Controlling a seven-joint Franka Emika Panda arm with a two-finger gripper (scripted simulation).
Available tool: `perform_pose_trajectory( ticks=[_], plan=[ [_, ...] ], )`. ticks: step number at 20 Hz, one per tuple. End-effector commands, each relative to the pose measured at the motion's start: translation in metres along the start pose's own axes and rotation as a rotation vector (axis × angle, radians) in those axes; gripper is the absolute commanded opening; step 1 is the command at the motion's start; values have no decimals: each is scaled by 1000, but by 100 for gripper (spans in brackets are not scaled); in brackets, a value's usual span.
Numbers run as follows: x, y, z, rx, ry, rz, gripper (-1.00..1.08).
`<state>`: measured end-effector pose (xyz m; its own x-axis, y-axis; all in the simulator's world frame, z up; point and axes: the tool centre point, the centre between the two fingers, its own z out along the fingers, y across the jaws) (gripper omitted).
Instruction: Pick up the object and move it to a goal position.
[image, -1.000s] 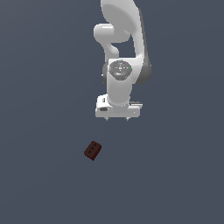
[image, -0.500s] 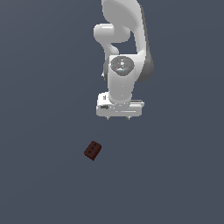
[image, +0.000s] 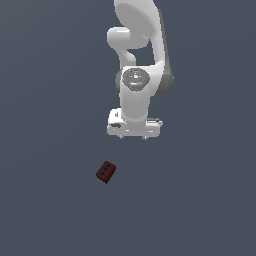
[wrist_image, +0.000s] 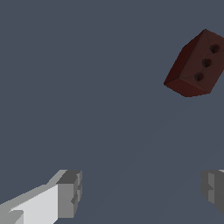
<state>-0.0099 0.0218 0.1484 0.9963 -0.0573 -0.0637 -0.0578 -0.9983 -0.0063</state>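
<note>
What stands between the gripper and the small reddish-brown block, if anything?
Nothing visible does. In the exterior view the gripper hangs apart from the block, with only bare grey surface between them. The wrist view shows the same: the fingers are spread open and the block lies unobstructed beyond them.

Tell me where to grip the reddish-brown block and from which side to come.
Come from above and close on the two long side faces of the block, across its narrow width. It lies flat, turned diagonally, so the open gripper probably needs rotating to match.
</note>
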Motion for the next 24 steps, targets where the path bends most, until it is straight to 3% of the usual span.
perform_pose_trajectory(
  ticks=[1,15,24],
  plan=[
    [8,6,3,2,3,31,100],
    [84,75,40,11,42,331,100],
    [110,107,60,9,60,453,100]
  ],
)
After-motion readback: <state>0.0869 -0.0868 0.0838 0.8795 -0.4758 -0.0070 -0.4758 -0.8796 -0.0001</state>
